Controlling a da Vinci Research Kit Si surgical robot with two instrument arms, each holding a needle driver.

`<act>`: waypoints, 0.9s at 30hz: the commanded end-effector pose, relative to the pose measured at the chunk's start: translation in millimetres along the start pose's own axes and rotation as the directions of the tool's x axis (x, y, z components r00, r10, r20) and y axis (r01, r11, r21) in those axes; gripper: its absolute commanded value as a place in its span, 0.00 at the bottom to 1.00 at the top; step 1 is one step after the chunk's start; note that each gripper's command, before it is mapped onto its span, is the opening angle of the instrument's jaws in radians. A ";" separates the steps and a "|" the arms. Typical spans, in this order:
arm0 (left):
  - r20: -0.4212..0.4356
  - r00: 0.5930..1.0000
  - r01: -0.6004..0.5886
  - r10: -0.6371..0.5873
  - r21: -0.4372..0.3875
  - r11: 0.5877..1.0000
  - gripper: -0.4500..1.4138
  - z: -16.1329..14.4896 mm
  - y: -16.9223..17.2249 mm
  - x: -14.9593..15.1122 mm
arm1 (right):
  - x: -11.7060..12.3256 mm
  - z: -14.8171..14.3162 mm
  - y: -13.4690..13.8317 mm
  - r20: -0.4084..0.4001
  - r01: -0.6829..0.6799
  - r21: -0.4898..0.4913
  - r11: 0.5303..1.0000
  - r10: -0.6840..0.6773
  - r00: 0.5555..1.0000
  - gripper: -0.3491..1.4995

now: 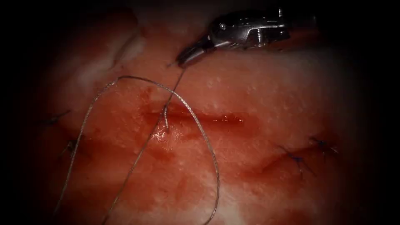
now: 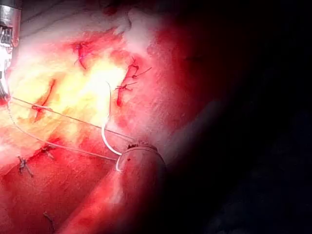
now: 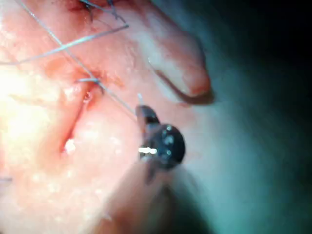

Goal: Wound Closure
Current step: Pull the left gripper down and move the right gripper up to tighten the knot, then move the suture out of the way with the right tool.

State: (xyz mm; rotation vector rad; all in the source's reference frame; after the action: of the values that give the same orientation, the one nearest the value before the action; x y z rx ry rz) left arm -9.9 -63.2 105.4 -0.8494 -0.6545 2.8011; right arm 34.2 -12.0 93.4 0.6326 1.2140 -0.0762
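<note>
Right metal needle-driver hand (image 1: 185,59) clamped on thin grey thread (image 1: 196,121), taut to horizontal red cut (image 1: 196,118) in pale pink tissue (image 1: 258,96). Needle at left gripper's tip. Risk: over-tension tearing tissue.

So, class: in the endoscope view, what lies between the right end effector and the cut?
A taut stretch of thread runs from the right end effector, shut on it, down across bare tissue to the cut.

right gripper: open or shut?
Shut on the thin grey thread: the right arm's metal gripper pinches it, and it runs taut to the red cut.
</note>
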 end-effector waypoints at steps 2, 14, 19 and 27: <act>-0.001 1.000 0.000 0.000 -0.006 1.000 0.01 0.7 0.3 0.0 | -0.5 1.4 -0.4 0.005 -0.004 0.006 1.000 0.004 1.000 0.00; -0.103 0.994 0.056 -0.046 0.089 0.994 0.04 -7.2 -8.0 5.5 | 3.2 -1.1 -6.9 -0.183 -0.132 -0.189 0.973 0.098 0.978 0.83; -0.146 0.988 0.063 -0.042 0.144 0.988 0.05 -9.5 -14.0 9.2 | 3.6 -4.0 -11.7 -0.250 -0.191 -0.354 0.915 0.105 0.963 0.80; -0.156 0.986 0.087 -0.062 0.157 0.984 0.05 -8.0 -18.2 9.9 | 4.1 1.6 -14.9 -0.249 -0.190 -0.332 0.924 0.108 0.962 0.47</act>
State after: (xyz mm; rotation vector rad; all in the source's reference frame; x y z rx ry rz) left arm -13.1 -40.9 102.3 -0.9659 -0.4138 2.6463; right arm 30.5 -23.5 83.8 0.4146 1.3495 0.3537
